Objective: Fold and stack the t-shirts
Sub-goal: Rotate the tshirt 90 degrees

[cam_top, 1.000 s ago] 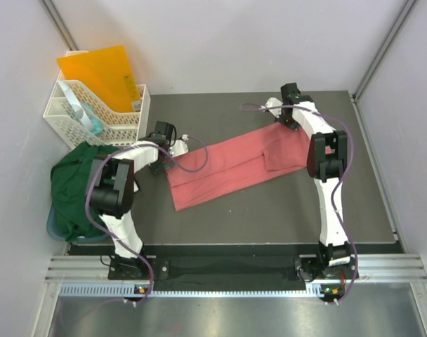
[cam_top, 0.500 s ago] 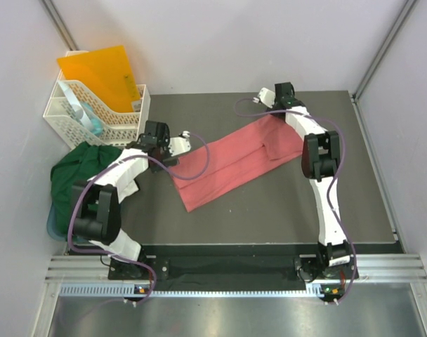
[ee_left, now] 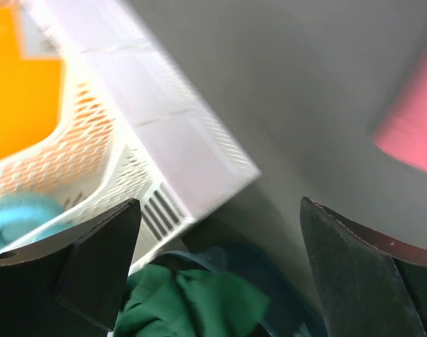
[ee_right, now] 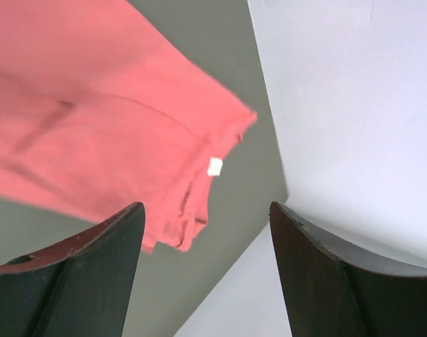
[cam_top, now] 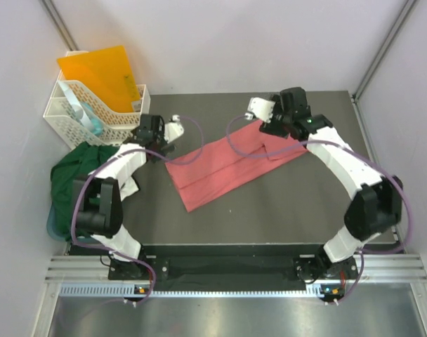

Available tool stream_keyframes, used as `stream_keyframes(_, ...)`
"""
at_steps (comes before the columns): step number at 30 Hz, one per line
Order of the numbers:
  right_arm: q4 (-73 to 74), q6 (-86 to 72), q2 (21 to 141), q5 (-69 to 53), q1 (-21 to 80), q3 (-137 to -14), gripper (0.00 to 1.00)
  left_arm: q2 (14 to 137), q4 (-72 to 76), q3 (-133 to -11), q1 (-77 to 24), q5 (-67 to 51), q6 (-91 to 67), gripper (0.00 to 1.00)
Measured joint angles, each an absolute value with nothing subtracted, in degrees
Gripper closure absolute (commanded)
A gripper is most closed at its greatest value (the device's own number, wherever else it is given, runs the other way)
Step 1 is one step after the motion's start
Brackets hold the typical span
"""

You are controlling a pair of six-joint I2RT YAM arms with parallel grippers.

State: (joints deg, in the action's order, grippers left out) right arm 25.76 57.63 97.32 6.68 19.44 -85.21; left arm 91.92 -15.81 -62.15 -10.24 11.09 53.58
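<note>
The salmon-pink t-shirt [cam_top: 227, 165] lies folded into a long strip, slanting across the middle of the dark table. My right gripper [cam_top: 257, 111] hovers open over its far right end. In the right wrist view that gripper [ee_right: 206, 210] holds nothing, and the pink cloth [ee_right: 108, 119] with its white neck label [ee_right: 215, 166] lies below it. The dark green t-shirt [cam_top: 76, 179] is bunched at the table's left edge. My left gripper [cam_top: 173, 129] is open just left of the pink strip. In the left wrist view it [ee_left: 219, 210] is empty, above green cloth [ee_left: 192, 302].
A white plastic basket [cam_top: 94, 112] with an orange folder [cam_top: 101, 74] stands at the back left, close to my left gripper; both show in the left wrist view, basket [ee_left: 178, 140] and folder [ee_left: 24, 91]. A blue tub [ee_left: 270, 267] sits under the green shirt. Pale walls enclose the table.
My right gripper has opened, let go of the pink shirt's far end and lifted off to the left. My left gripper has drawn back from the strip's left end towards the basket.
</note>
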Motion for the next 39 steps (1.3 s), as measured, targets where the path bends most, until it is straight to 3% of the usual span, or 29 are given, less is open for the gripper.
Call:
stream_keyframes(6, 33.6, 63.4, 84.0, -0.7, 31.2, -74.4, 0.27, 95.9, -17.6, -75.4, -7.8, 16.3, 41.6, 0.01)
stream_keyframes(13, 38.4, 65.5, 85.6, -5.7, 40.9, -63.0, 0.28, 95.9, -24.2, -89.9, -5.6, 19.0, 34.0, 0.01)
stream_keyframes(22, 31.2, 62.5, 90.4, -7.4, 54.3, -61.7, 0.3, 96.2, -32.6, -98.7, -5.3, 20.5, 32.5, 0.01)
stream_keyframes(34, 24.8, 59.7, 105.0, -7.2, 56.6, -67.0, 0.41, 97.1, -36.3, -102.9, -5.3, 20.2, 29.8, 0.01)
stream_keyframes(35, 24.0, 59.6, 105.7, -7.1, 56.6, -67.7, 0.47, 97.0, -36.3, -102.8, -5.3, 20.2, 29.8, 0.01)
stream_keyframes(39, 21.6, 59.4, 107.6, -6.0, 56.6, -69.2, 0.58, 96.5, -36.4, -101.5, -5.3, 20.2, 29.9, 0.01)
